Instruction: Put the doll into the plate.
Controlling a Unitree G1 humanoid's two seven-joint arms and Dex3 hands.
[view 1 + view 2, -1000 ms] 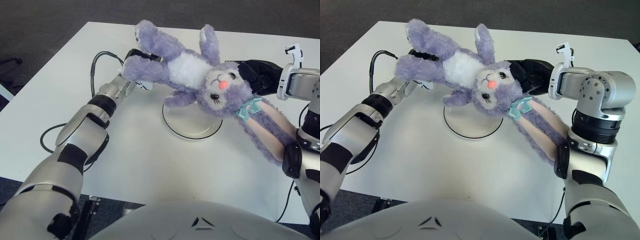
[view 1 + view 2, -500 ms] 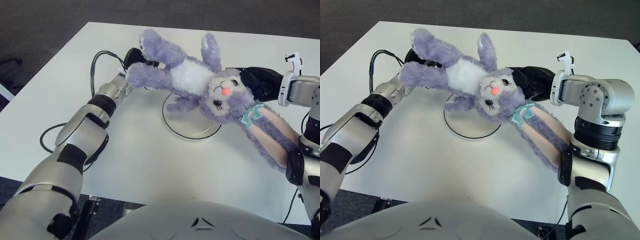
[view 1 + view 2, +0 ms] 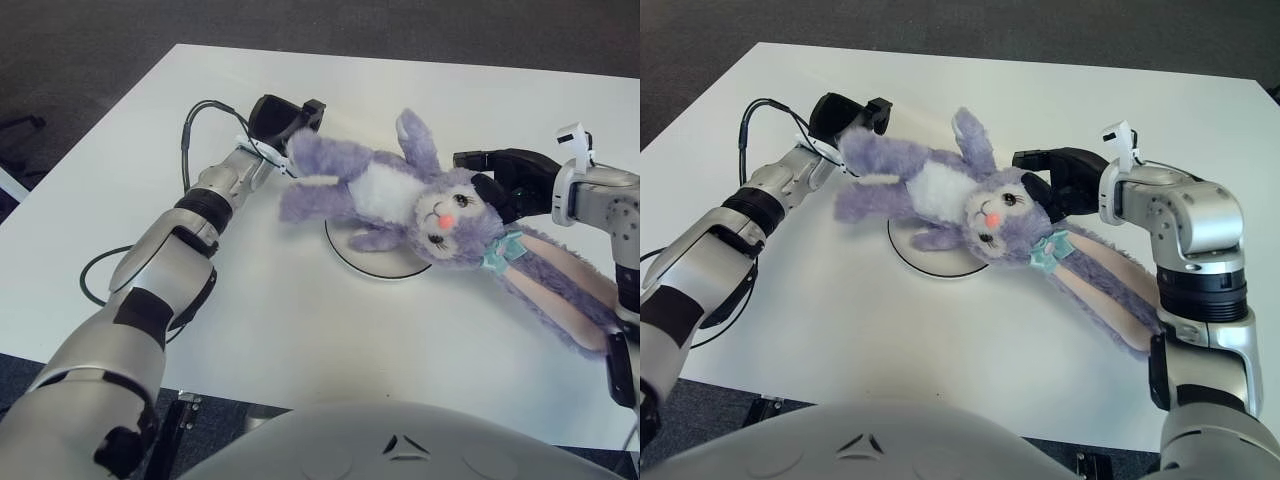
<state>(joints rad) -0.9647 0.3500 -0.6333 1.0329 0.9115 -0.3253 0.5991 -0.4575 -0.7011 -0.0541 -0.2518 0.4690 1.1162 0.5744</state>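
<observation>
The purple plush rabbit doll (image 3: 385,190) lies face up across the white plate (image 3: 375,268), whose dark rim shows under its body. Its head (image 3: 995,215) is at the plate's right edge. One long ear with a teal bow (image 3: 500,250) trails to the right over the table. My left hand (image 3: 285,118) sits at the doll's upper leg with fingers closed, touching the fur. Just behind the doll's head is my right hand (image 3: 495,178), its black fingers apart.
The white table (image 3: 300,330) drops off at its edges to dark carpet all around. A black cable (image 3: 190,125) loops on the table beside my left forearm and runs off the left side.
The doll has come down from hanging in the air between both hands onto the plate. My right hand has lowered, and my left hand has stayed in place.
</observation>
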